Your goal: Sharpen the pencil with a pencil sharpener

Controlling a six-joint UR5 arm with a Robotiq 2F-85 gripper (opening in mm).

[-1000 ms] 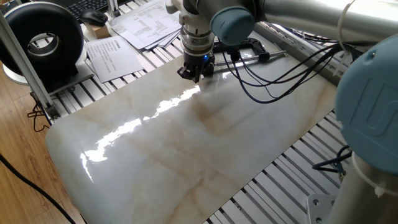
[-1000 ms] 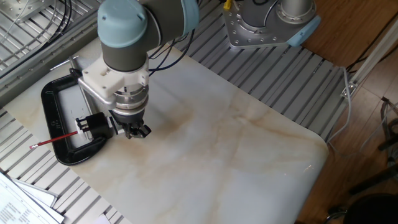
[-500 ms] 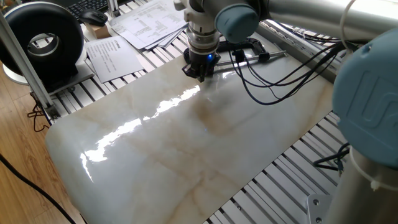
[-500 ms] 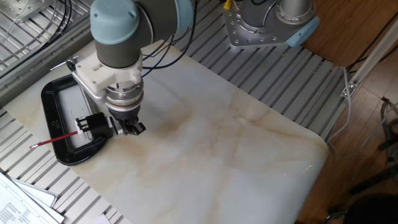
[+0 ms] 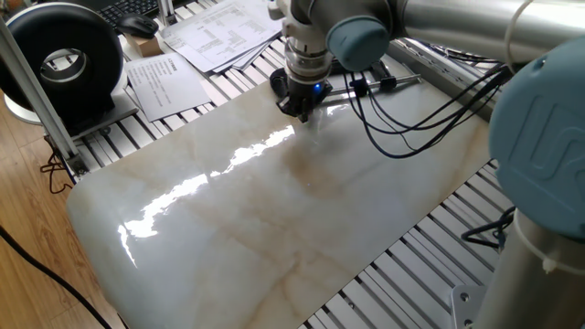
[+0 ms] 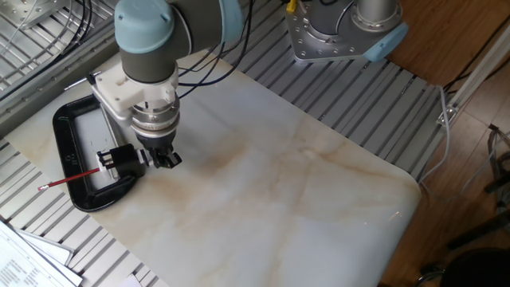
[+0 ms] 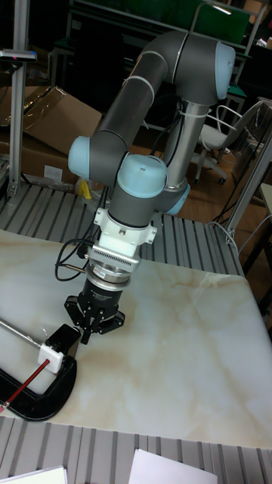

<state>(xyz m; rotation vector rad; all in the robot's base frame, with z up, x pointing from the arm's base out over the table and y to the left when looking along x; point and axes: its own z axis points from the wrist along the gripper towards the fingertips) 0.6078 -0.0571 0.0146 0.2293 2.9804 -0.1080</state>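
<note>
Gripper (image 6: 166, 159): above marble slab (image 6: 303, 199), near its corner; jaws closed. Red pencil (image 6: 70, 178): in sharpener (image 6: 121, 158), held by black clamp (image 6: 76, 159) at that corner.

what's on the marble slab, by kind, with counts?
C-clamp: 1
Pencil sharpener held in the clamp: 1
Red pencil stuck in the sharpener: 1
Robot pincer hovering beside the sharpener: 1
Total: 4
</note>
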